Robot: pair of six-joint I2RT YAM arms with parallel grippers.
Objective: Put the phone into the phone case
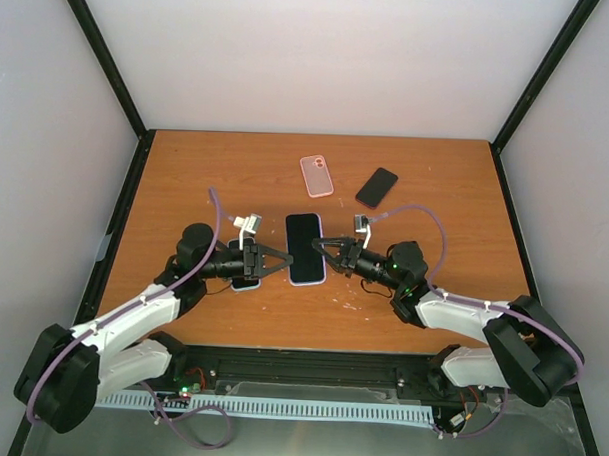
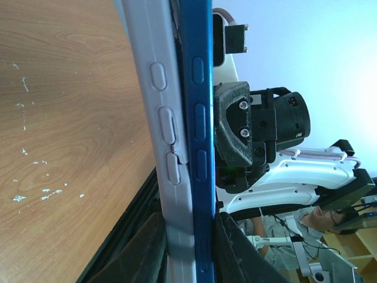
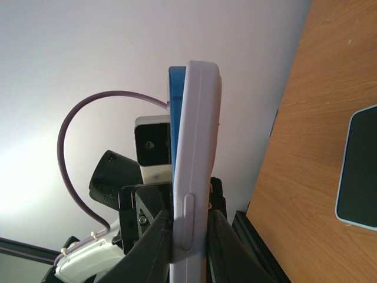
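Observation:
A blue phone point(image 1: 305, 246), dark screen up, sits partly in a lilac phone case point(image 1: 305, 281) at the table's middle, held between both grippers. My left gripper point(image 1: 281, 259) is shut on its left long edge, my right gripper point(image 1: 325, 251) on its right long edge. In the left wrist view the blue phone side point(image 2: 197, 118) stands proud of the lilac case point(image 2: 160, 118), with my left gripper point(image 2: 188, 247) pinching both. In the right wrist view my right gripper point(image 3: 188, 236) clamps the case point(image 3: 197, 147) and the blue phone point(image 3: 177, 100).
A pink case point(image 1: 316, 175) and a black phone point(image 1: 376, 186) lie on the wooden table point(image 1: 186, 174) behind. Another dark phone with a light-blue rim point(image 1: 245, 282) lies under the left arm and also shows in the right wrist view point(image 3: 358, 168).

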